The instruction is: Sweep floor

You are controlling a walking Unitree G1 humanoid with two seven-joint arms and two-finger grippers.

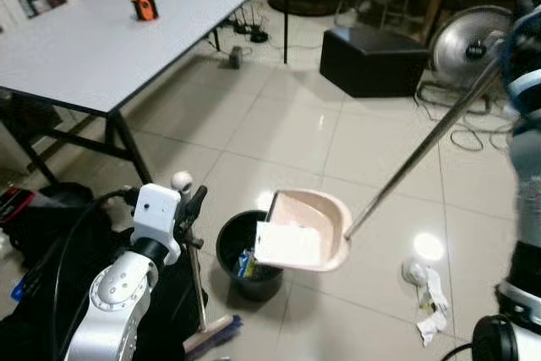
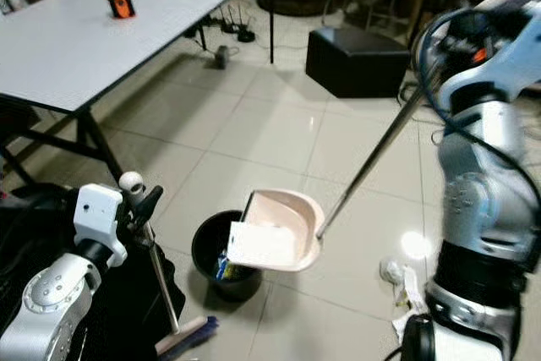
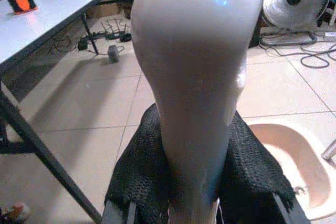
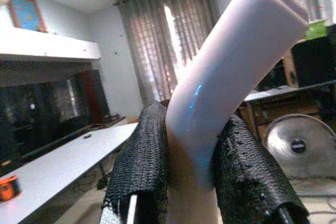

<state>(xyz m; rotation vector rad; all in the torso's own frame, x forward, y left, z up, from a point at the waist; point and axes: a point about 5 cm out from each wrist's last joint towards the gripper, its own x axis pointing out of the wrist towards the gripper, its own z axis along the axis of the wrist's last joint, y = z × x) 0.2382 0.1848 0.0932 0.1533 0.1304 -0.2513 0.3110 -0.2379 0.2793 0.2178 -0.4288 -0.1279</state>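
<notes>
While dustpan hangs tilted over black bin, I've got right gripper clamped on its pink handle, left gripper pinching broom; bristles cut off at frame edge.

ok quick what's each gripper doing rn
Left gripper: shut on the broom handle.
Right gripper: shut on the dustpan handle.

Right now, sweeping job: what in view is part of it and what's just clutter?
In play:
- dustpan, tipped over the black bin, handle in right gripper
- broom in left gripper
- crumpled paper on the floor

Lying about:
- orange gadget on the grey table
- fan
- black box
</notes>
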